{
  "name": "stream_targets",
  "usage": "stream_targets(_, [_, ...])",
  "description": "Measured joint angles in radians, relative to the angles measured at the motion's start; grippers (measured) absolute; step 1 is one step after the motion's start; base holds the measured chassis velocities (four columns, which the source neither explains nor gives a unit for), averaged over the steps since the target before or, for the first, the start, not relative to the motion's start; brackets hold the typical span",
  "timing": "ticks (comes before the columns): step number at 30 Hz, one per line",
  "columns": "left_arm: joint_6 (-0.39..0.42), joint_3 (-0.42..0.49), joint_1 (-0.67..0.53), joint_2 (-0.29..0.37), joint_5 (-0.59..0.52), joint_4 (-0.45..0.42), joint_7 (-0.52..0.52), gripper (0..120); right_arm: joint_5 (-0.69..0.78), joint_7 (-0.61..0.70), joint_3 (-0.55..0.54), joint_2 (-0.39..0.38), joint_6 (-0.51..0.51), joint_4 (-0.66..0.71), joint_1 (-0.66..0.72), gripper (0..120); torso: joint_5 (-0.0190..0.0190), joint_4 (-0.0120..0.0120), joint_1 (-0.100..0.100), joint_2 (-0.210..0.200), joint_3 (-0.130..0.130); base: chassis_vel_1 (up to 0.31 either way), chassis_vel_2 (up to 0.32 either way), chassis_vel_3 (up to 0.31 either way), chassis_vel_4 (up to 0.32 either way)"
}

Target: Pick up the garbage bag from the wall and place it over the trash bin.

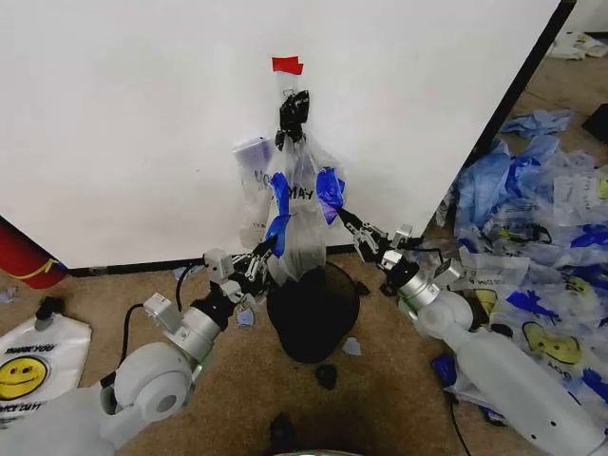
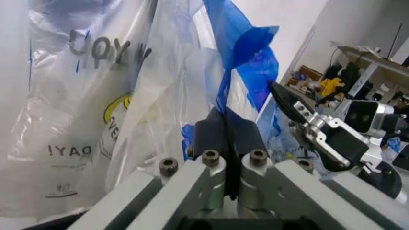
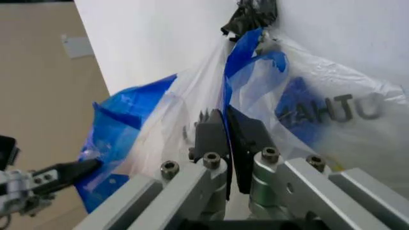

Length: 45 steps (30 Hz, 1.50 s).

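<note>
Both grippers clamped on the hanging bag, directly above the bin.

The thin see-through plastic garbage bag [image 1: 302, 204], printed with a yellow smiley and dark lettering reading "DAY!", hangs from a black clip [image 1: 293, 112] on the plain white wall [image 1: 133, 123], over the round black wire-mesh trash bin [image 1: 312, 313]. The left gripper [image 1: 270, 246] has its jaws closed on a blue streak at the bag's left edge; the right gripper [image 1: 346, 218] has its jaws closed on the right edge.

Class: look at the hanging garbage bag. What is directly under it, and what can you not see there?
Under the garbage bag stands the trash bin, its rim just below the bag's bottom. The bag hides the back of the rim. Whether anything lies inside the dark bin cannot be told.
</note>
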Motion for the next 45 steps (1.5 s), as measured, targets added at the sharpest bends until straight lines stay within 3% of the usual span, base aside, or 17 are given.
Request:
stream_targets(7, [0.000,-0.002,0.001,0.002,-0.001,-0.005,0.000,0,-0.037,0.021,-0.009,-0.005,0.007,-0.017,0.018,24,0.0001,-0.0001,0.000,0.000,0.000,0.000,0.000,0.000,0.000])
stream_targets(11, [0.000,-0.002,0.004,0.001,-0.001,-0.008,0.000,0,-0.042,0.036,-0.018,0.002,0.007,-0.027,0.033,43,0.0000,-0.0001,0.000,0.000,0.000,0.000,0.000,0.000,0.000])
stream_targets(13, [0.000,-0.002,0.006,0.001,-0.001,-0.010,0.000,0,-0.043,0.037,-0.020,0.005,0.007,-0.031,0.038,46,0.0001,-0.0001,0.000,0.000,0.000,0.000,0.000,0.000,0.000])
stream_targets(24, [0.000,-0.007,0.052,0.005,0.024,-0.025,0.005,0,-0.041,0.068,-0.066,0.030,0.007,-0.066,0.134,90,-0.0001,0.0000,0.000,0.000,0.000,0.000,0.000,0.000,0.000])
stream_targets(28, [0.000,-0.006,0.052,0.001,0.028,-0.029,0.004,0,-0.040,0.068,-0.078,0.035,0.005,-0.073,0.148,98,0.0001,-0.0001,0.000,0.000,0.000,0.000,0.000,0.000,0.000])
stream_targets(36, [0.000,-0.005,0.053,0.002,0.029,-0.032,0.003,0,-0.038,0.063,-0.096,0.048,0.001,-0.080,0.161,98,0.0001,-0.0001,0.000,0.000,0.000,0.000,0.000,0.000,0.000])
stream_targets(45, [-0.001,-0.003,0.050,0.002,0.030,-0.033,0.003,0,-0.038,0.069,-0.100,0.064,0.002,-0.090,0.175,66,0.0000,-0.0001,0.000,0.000,0.000,0.000,0.000,0.000,0.000])
